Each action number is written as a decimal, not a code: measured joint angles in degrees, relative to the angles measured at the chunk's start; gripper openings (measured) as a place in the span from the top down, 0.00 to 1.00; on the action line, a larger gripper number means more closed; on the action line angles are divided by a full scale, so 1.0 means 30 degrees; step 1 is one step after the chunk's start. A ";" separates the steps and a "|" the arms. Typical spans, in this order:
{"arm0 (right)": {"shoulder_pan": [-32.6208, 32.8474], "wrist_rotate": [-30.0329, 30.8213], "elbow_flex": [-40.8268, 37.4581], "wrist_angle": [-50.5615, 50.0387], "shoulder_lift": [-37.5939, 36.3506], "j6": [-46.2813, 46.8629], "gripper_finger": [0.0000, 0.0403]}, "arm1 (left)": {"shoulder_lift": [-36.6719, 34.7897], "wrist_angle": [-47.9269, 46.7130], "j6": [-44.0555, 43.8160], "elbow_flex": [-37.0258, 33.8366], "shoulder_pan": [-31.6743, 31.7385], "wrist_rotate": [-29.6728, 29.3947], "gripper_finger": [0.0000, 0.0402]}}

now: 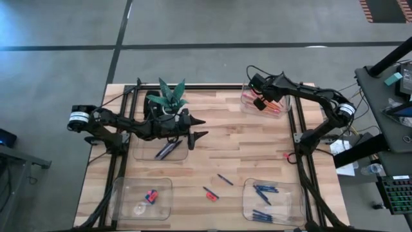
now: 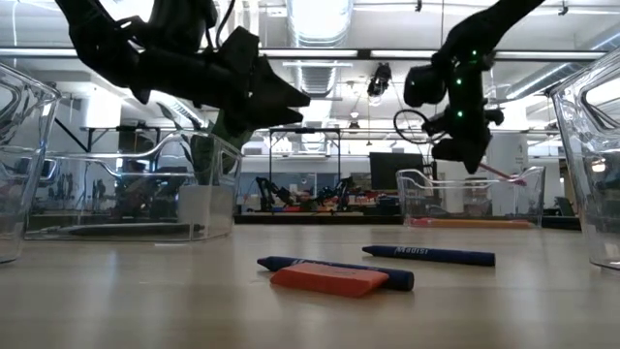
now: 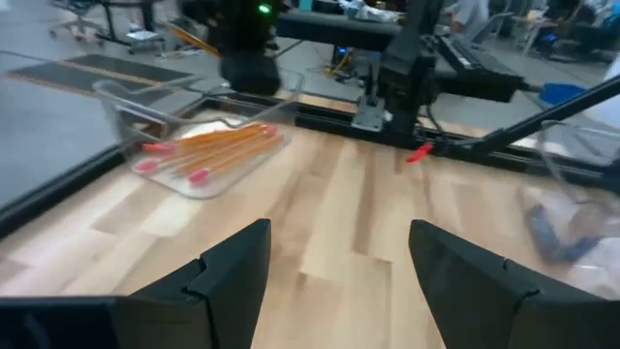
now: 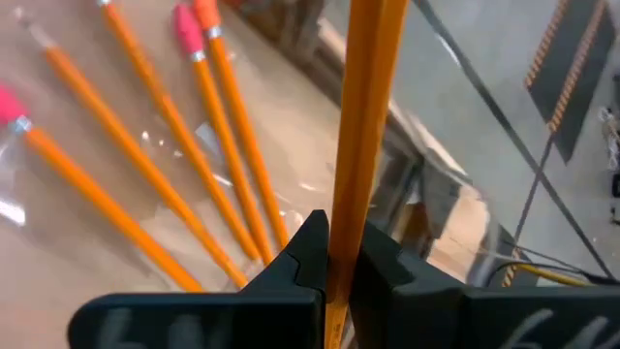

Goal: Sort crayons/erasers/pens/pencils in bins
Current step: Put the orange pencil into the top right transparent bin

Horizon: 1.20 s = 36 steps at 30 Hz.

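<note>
The plant [image 1: 168, 96] is taken as landmark: one bin [image 1: 161, 149] is set just before it, pencils [image 1: 273, 105] are laid in a bin [image 1: 248, 98] far to its right.

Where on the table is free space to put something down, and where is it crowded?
Bare wood lies between the pencil bin at the far right and the crayon bin near right, right of the left gripper. Crowded: the near middle, where an eraser and loose crayons lie, and the pencil bin, where the right gripper holds a pencil.
</note>
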 joint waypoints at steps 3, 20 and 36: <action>-0.0211 -0.0835 -0.0222 0.0176 0.0046 -0.0717 0.97 | -0.0004 -0.0091 0.0506 -0.0015 0.0224 -0.0141 0.42; -0.0328 -0.2459 -0.2044 0.2721 0.0109 -0.4750 0.97 | -0.0022 -0.0139 0.0509 0.0080 0.0520 -0.1249 0.42; -0.0328 -0.2409 -0.2608 0.4016 0.0109 -0.4617 0.94 | -0.0029 -0.0307 -0.0522 -0.0023 0.0469 -0.1143 0.42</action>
